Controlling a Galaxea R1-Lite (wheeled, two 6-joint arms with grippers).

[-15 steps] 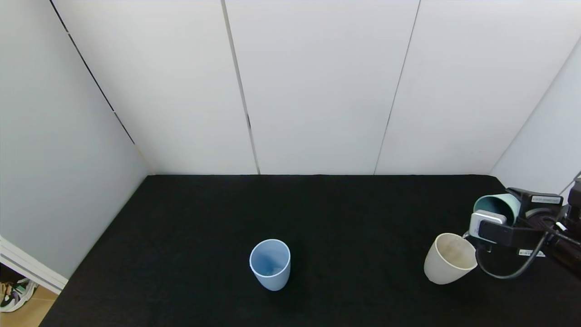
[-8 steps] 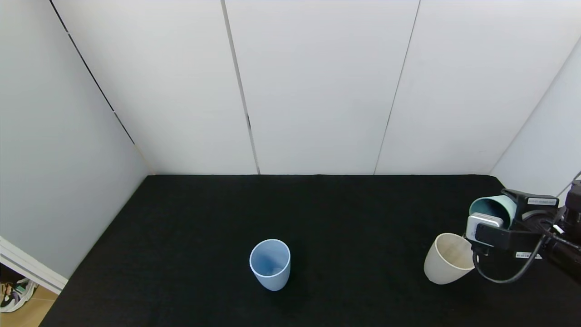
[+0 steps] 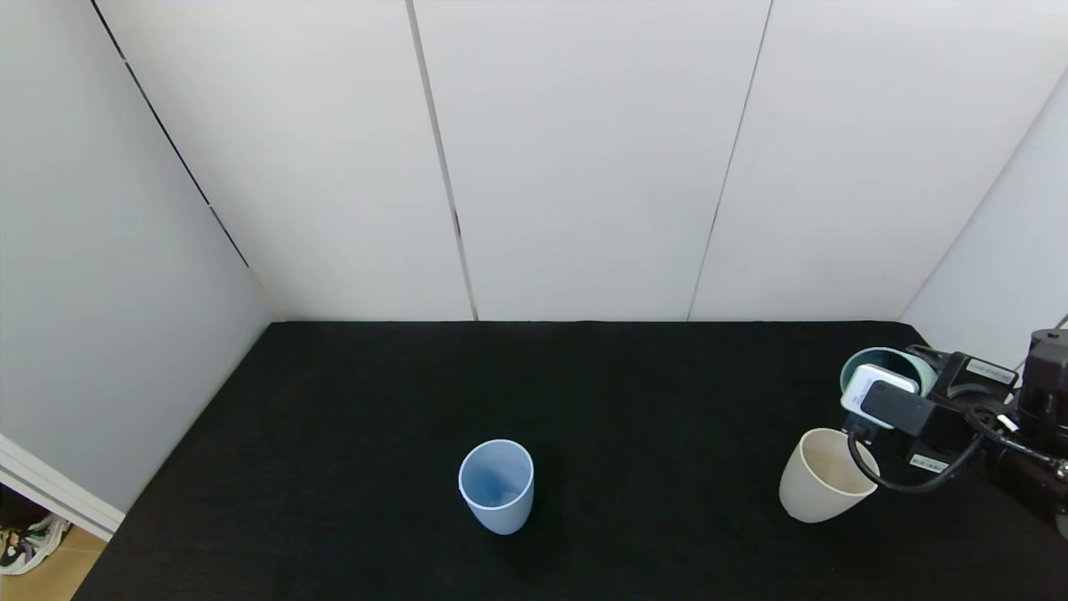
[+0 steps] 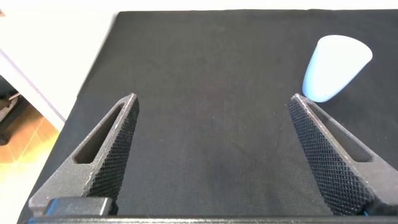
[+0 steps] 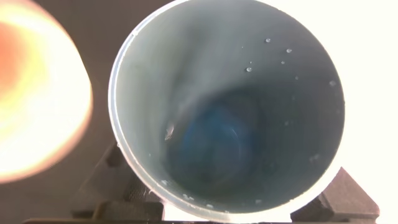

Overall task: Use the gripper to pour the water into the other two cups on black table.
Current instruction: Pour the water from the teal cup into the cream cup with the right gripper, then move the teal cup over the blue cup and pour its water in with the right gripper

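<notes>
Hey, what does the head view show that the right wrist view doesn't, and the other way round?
Only the head view shows the blue cup standing mid-table, the black table as a whole, the white wall panels, and the right gripper from outside, above and just behind the cream cup.

Only the right wrist view looks straight into the green cup: droplets cling to its inner wall and no pool of water is visible.

Both show the green cup held by the right gripper, with the cream cup beside it.

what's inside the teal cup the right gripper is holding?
The right wrist view looks into the teal-green plastic cup: droplets cling to the inner wall, and the bottom looks dark blue. No pooled water is discernible. Its outside is mostly hidden by the right gripper.
</notes>
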